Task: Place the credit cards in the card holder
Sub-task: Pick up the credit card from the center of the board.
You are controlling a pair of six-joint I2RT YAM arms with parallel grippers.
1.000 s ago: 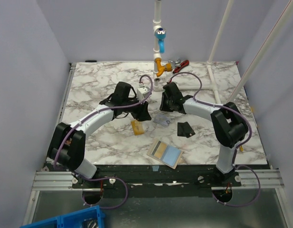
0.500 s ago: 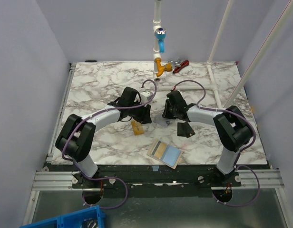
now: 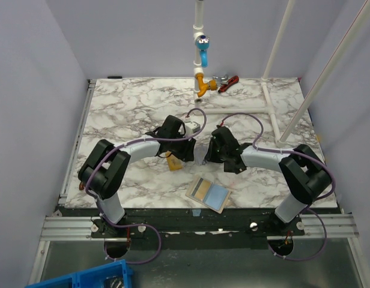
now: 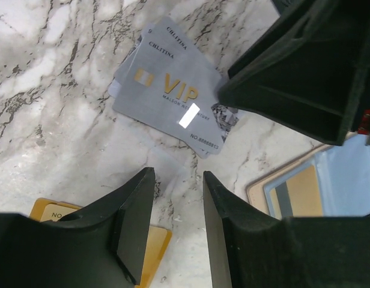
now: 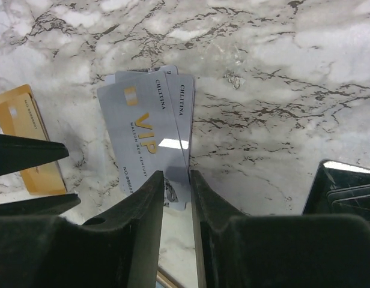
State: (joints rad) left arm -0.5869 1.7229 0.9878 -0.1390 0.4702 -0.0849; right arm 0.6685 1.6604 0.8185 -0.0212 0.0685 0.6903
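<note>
Worktop (image 3: pixel 125 114): one card holder (image 3: pixel 208 194) lies open near the front edge, long axis roughly left-right. Silver cards (image 5: pixel 152 141), at least two, fanned, point lengthwise into right pincer (image 5: pixel 177 175), which is slightly open with no grip seen. Left pincer (image 4: pixel 178 180) part-open, empty, beside two gold cards (image 5: pixel 26 138).

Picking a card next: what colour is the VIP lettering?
Gold, on the silver-grey card; clearest in left wrist.

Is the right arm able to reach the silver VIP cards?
Probably yes. The right gripper hovers right at the edge of the silver VIP cards, jaws a little apart, and the end of the cards shows between them.
</note>
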